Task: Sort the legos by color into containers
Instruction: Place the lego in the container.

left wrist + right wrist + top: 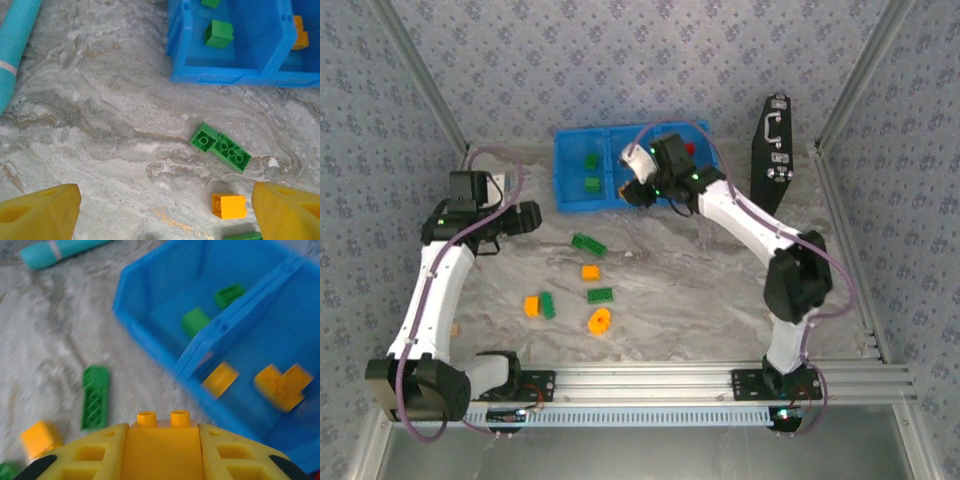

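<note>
Top external: a bright blue plastic three-compartment tray (568,195) sits far-centre on the marbled grey surface (700,290). Two green plastic bricks (591,184) lie in its left compartment. The right end effector (642,190) hangs above the middle compartment; the left end effector (527,218) hovers left of the loose pieces. Loose on the surface: a flat green studded brick (588,244), a small orange cube brick (590,271), more green and orange pieces nearer the bases. A black latched case (775,150) stands upright, right of the tray.

Left wrist: yellow fingers (40,215) spread wide, released, nothing between. Flat green studded brick and orange cube brick lie ahead. A teal cylinder (17,45) is at the left edge.

Right wrist, blurred: end effector clenched on an orange-yellow two-stud brick (161,437). Orange pieces (220,379) lie in the compartment beside the green one.
</note>
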You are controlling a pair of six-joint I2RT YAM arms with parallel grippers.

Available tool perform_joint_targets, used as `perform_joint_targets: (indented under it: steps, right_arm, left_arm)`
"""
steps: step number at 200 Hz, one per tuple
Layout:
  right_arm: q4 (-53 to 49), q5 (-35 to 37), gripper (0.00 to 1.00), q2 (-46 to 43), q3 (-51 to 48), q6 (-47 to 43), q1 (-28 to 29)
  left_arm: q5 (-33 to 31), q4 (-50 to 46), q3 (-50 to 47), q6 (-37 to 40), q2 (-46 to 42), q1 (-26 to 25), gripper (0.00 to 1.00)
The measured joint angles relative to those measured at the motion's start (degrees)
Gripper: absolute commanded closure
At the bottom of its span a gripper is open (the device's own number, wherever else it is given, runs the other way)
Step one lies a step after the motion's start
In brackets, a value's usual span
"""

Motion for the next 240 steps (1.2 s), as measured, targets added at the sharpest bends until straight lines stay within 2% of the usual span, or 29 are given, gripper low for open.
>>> perform_joint_targets:
  steps: [52, 97, 130, 196, 222, 240]
  right_arm:
    - [0.72, 5.31, 0.75, 23.71, 23.15, -1.6, -2.93]
    - [1.44, 8.74, 0.75, 35.06, 29.73, -0.46, -4.76]
    - [3.65, 9.92, 0.72, 36.44, 31.39, 1.11, -5.16]
    - [5.38, 9.53, 0.57, 37.0, 31.26, 2.03, -4.85]
    - [6.21, 7.32, 0.49, 35.3, 28.7, 2.51, -4.94]
    - [5.46, 5.84, 0.47, 33.55, 26.93, 3.04, -4.79]
  left_arm:
    - [0.0, 0.37, -3.76, 0.15, -4.72, 0.26, 0.1]
    - [0.7, 0.57, -4.31, 0.15, -5.33, 0.42, 0.1]
    - [1.57, 1.25, -4.33, 0.07, -4.85, 0.42, 0.1]
    - [2.54, 2.51, -4.44, -0.07, -3.54, 0.42, 0.1]
    - [2.54, 2.78, -4.44, -0.04, -3.28, 0.42, 0.09]
    - [2.51, 2.97, -4.44, -0.02, -3.08, 0.42, 0.09]
